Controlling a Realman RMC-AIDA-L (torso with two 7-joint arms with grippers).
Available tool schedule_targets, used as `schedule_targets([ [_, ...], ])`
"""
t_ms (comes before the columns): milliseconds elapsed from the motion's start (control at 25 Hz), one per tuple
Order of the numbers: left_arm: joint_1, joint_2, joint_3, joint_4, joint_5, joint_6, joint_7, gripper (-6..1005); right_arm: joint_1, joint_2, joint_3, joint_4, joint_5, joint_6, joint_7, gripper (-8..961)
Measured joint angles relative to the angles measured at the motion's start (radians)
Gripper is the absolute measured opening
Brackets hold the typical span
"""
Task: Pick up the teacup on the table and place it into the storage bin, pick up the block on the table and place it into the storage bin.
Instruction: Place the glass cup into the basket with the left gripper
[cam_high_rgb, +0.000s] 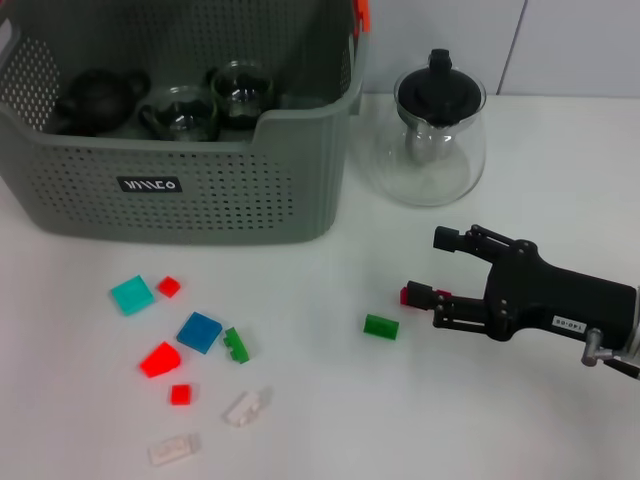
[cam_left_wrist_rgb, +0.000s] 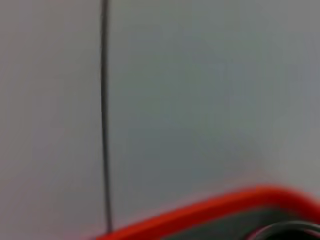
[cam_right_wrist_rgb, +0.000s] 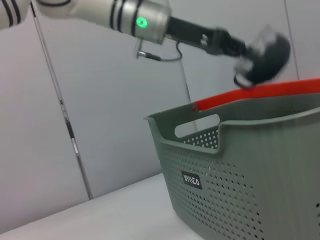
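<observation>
Two glass teacups (cam_high_rgb: 185, 112) sitting inside the storage bin (cam_high_rgb: 200, 190) beside a dark teapot (cam_high_rgb: 95, 100), but likely still on the teacup step. Right gripper (cam_high_rgb: 430, 267) well above the table (cam_high_rgb: 330, 420), jaws spread wide and empty, one fingertip just beside a small red block (cam_high_rgb: 404, 296), a green block (cam_high_rgb: 381, 326) near; holding still, not lining up on a block. Left gripper (cam_right_wrist_rgb: 260, 52) raised above the bin's rim, apart from the working side; jaws nearly closed, most likely holding something.

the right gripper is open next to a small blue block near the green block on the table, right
Not quite. In the head view the small block at the open right gripper is red, not blue. It does lie on the table beside the green block.
</observation>
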Motion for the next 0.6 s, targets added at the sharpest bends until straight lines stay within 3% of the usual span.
schedule_targets([
  [120, -0.053, -0.044, 0.069, -0.034, 0.221, -0.061, -0.018, 94, 0.000, -0.001, 0.000, 0.000, 0.000, -0.003, 0.000, 944],
  [200, -0.090, -0.089, 0.097, -0.080, 0.369, -0.129, -0.016, 96, 0.000, -0.001, 0.000, 0.000, 0.000, -0.001, 0.000, 944],
  [320, -0.105, -0.124, 0.142, -0.124, 0.454, -0.201, -0.002, 100, -0.001, 0.000, 0.000, 0.000, 0.000, 0.001, 0.000, 944],
  [360, -0.101, -0.129, 0.186, -0.150, 0.459, -0.252, 0.007, 101, -0.001, 0.000, 0.000, 0.000, 0.000, 0.001, 0.000, 944],
  [600, -0.089, -0.123, 0.240, -0.212, 0.462, -0.339, 0.015, 109, -0.002, 0.000, 0.006, 0.000, 0.000, 0.003, 0.000, 944],
])
